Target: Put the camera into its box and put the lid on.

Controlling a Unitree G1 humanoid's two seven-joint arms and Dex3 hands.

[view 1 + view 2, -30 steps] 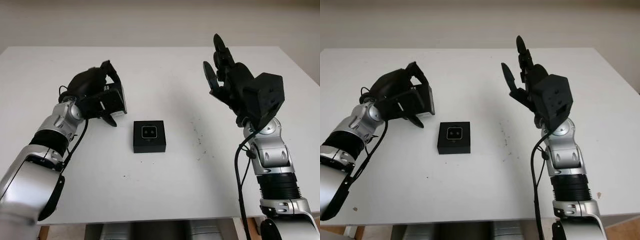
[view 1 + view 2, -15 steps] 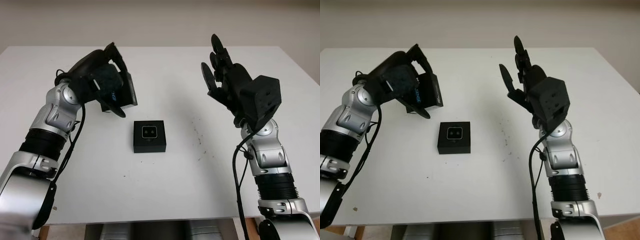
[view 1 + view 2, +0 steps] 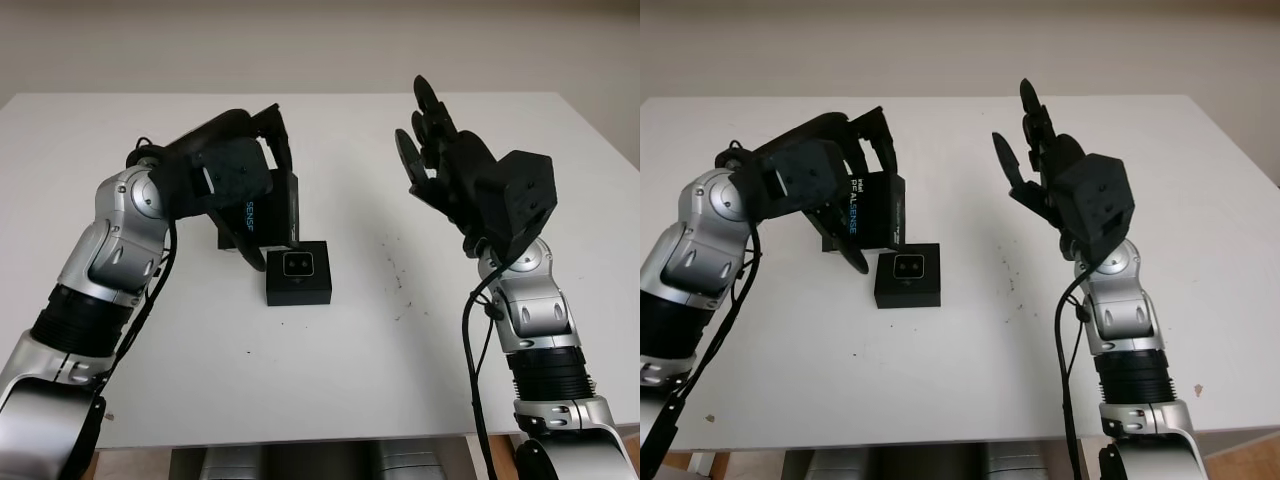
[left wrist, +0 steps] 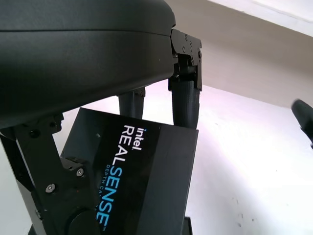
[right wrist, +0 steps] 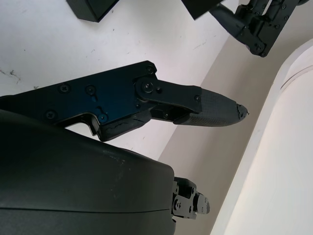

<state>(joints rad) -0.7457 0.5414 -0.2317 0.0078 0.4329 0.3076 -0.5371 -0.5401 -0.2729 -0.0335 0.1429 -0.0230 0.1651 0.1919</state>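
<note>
Left eye view: the left hand (image 3: 235, 190) is raised over the white table (image 3: 330, 360), left of centre, its fingers clamped round the black lid (image 3: 262, 212), which hangs tilted in the air with white lettering on its side. Just below and to the right of the lid, the open black box (image 3: 299, 273) sits on the table with the camera (image 3: 299, 264) lying in it, two lenses facing up. The lid's lower edge is near the box's back left corner; I cannot tell whether they touch. The right hand (image 3: 445, 165) is held up over the right half of the table, well apart from the box, open and holding nothing.

Right eye view: the same layout; the lid (image 3: 875, 210) reads "REALSENSE" and overlaps the box (image 3: 908, 276) at its upper left corner.

Left wrist view: two fingers (image 4: 185, 100) reach over the lid's far edge, and another part of the hand presses its near side; the "intel REALSENSE" print faces the lens.

Right wrist view: one finger (image 5: 205, 110) stretches out over bare table, gripping nothing
</note>
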